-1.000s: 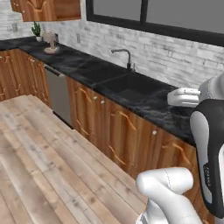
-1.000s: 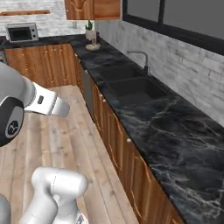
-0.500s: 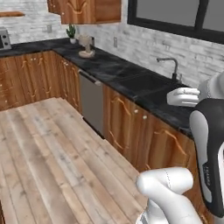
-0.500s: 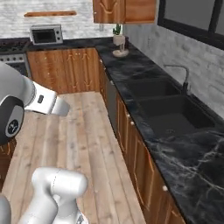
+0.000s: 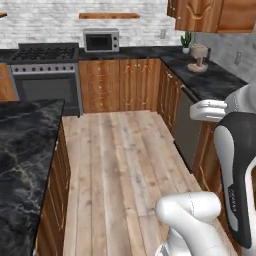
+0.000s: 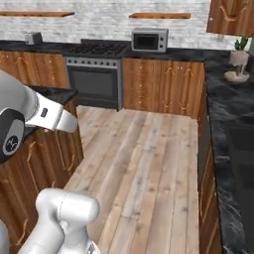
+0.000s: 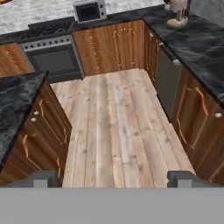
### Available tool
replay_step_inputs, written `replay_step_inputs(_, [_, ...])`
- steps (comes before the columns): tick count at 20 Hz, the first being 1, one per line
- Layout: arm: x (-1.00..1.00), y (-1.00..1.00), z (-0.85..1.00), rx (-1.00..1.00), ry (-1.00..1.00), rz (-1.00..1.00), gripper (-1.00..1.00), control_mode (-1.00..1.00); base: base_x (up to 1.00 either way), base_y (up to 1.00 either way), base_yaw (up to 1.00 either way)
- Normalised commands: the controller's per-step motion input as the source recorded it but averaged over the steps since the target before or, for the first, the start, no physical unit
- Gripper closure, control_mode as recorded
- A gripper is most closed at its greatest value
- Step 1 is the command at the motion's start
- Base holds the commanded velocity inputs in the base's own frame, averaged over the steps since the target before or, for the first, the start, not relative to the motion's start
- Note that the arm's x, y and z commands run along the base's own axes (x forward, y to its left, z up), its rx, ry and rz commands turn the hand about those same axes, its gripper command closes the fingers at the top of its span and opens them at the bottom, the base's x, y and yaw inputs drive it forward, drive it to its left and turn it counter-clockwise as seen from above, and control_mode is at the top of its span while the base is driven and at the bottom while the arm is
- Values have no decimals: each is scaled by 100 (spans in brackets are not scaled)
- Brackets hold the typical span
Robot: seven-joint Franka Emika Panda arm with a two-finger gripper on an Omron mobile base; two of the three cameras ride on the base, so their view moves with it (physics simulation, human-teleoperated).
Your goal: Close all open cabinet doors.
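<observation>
Reddish-brown cabinet doors point(image 5: 135, 82) with arch mouldings line the back wall beside the oven; they also show in the right base view point(image 6: 163, 89). More doors run along the right counter point(image 7: 197, 113) and on the island's side point(image 7: 43, 127). All these base doors look flush with their frames. Upper cabinet doors point(image 5: 200, 15) hang at the top right, cut by the frame edge. My gripper point(image 7: 114, 179) is open, its fingertips point(image 7: 46, 177) wide apart with nothing between them, high over the wooden floor and far from every door.
A black oven point(image 5: 45, 85) with a stovetop stands at the back left, a microwave point(image 5: 101, 41) on the counter beside it. A black marble island point(image 5: 25, 145) is at my left. A steel dishwasher front point(image 5: 186, 127) and a potted plant point(image 5: 186, 42) are on the right. Wooden floor point(image 5: 120, 160) lies between.
The whole picture has swung as the base turned: sink and window have left the views; oven, microwave and island have come in. The gripper has stayed open.
</observation>
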Motion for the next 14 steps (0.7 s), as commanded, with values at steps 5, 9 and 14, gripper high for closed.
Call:
replay_step_inputs(5, [0,0,0,0,0,0,-100,100,70,-16,68])
replay_step_inputs(9, [0,0,0,0,0,0,-100,100,97,-74,23])
replay_step_inputs(14, [0,0,0,0,0,0,-100,100,100,-100,-4])
